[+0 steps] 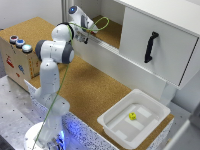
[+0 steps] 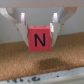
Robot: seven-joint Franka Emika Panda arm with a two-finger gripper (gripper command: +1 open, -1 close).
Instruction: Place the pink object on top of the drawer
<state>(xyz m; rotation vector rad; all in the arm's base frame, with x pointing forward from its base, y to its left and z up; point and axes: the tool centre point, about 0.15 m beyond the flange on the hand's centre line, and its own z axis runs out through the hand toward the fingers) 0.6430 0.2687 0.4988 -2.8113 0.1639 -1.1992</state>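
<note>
The pink block [image 2: 40, 39], marked with a black letter N, hangs clamped between the gripper's [image 2: 39, 26] two fingers, clear above the cork tabletop [image 1: 95, 87]. In the exterior view the arm [image 1: 55, 50] reaches toward the back of the table, beside the white drawer [image 1: 155, 42] with its black handle [image 1: 150, 47]. Nearer the front sits a white tray [image 1: 112, 122] holding a small yellow object [image 1: 132, 116].

place: robotics lab | evidence: arm [image 1: 52, 75] standing on perforated metal plate [image 1: 12, 107] — button box [image 1: 17, 55] sitting beside cork-topped bench [image 1: 90, 87]
</note>
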